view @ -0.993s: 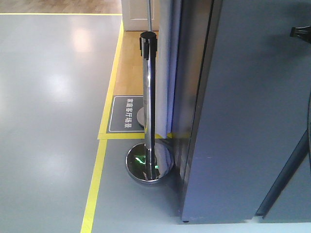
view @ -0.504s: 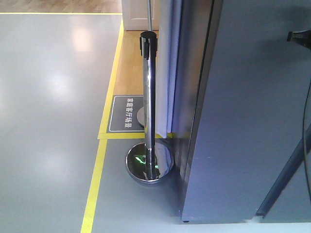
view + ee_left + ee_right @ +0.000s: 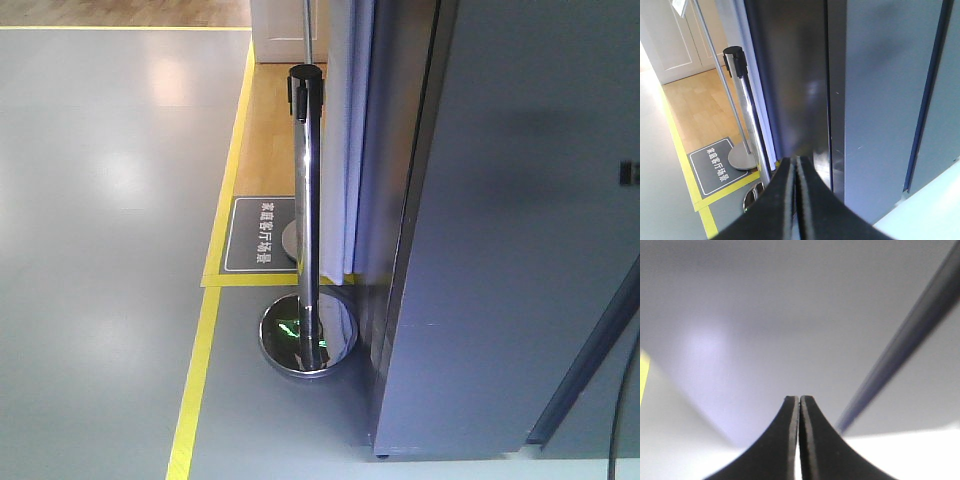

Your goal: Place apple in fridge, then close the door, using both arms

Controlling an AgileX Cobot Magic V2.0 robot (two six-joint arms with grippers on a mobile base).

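the fridge (image 3: 520,230) fills the right half of the front view as a tall dark grey panel, its long axis upright, and the flat outside of the door (image 3: 880,100) faces the robot. no white interior shows, so the door seems shut or almost shut. the apple is in no view, and i cannot tell if it is already inside. the left hand (image 3: 796,190) has its two black fingers pressed together with nothing between them, and it points at the dark seam beside the door. the right hand (image 3: 799,430) is also closed and empty, well back from a plain grey surface that is probably the door. i judge the step in hand is the closing of the door, near its end. the next move probably calls for the right arm just to move away from the shut door. a chrome stanchion post (image 3: 305,200) stands just left of the fridge.
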